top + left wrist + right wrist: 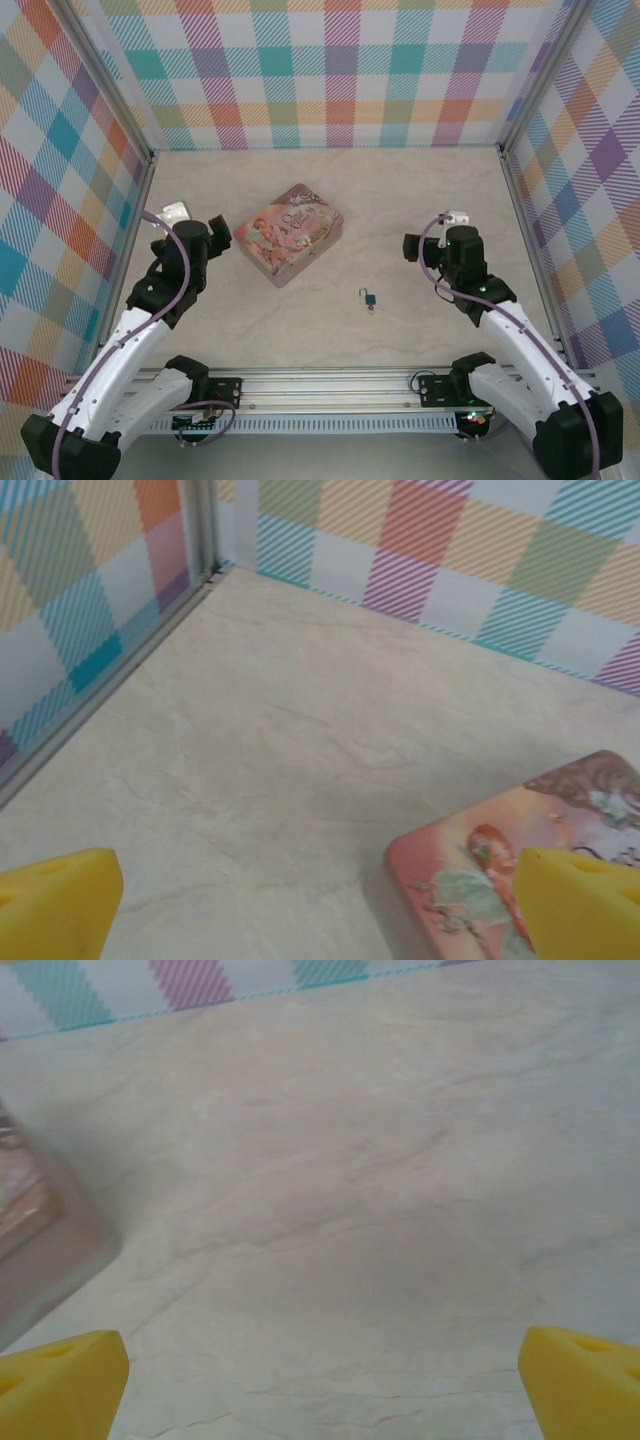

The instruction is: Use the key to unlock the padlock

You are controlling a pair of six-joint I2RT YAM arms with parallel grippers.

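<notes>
**lockfan:** Any sign of the padlock (370, 298)?

**tabletop_tom:** Yep, lying flat, front-right of the tin (290, 232), well apart from it. Can't make out the key for sure.

**lockfan:** Grippers?

**tabletop_tom:** Left gripper (320, 915) at the tin's left corner, right gripper (320, 1385) off to the tin's right, both spread wide, empty. Looks light, hard, skiddy. Probably best pinched across the teal body, not the thin shackle.
</notes>
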